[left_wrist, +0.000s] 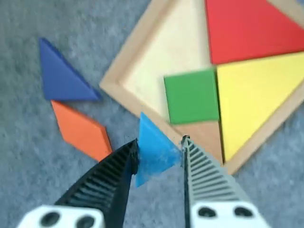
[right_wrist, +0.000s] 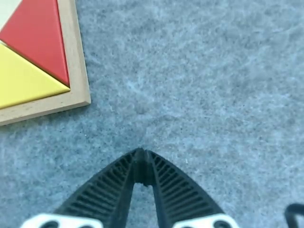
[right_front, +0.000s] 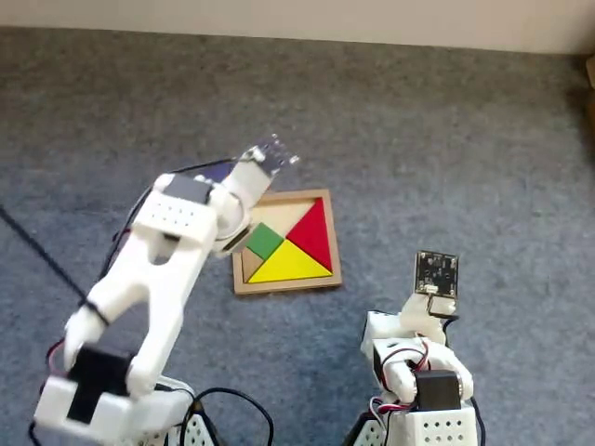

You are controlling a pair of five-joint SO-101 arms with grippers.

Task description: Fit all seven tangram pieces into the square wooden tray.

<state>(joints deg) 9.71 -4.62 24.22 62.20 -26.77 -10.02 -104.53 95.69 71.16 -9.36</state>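
The left arm's gripper [left_wrist: 159, 148] has its fingers closed on the small light-blue triangular piece [left_wrist: 153, 154], held above the corner rim of the square wooden tray [left_wrist: 129, 48]. Inside sit the big red triangle [left_wrist: 247, 28], the big yellow triangle [left_wrist: 259, 92] and the green square [left_wrist: 192, 96]. From where I stand, the bare pocket just beside the green square looks like the target. I'd square the piece's edges to the square and the red triangle first, clear the rim, then lower it flat before letting go. The dark blue triangle [left_wrist: 59, 76] and orange parallelogram [left_wrist: 80, 130] wait on the grey carpet. The right gripper [right_wrist: 142, 167] hovers closed on nothing.
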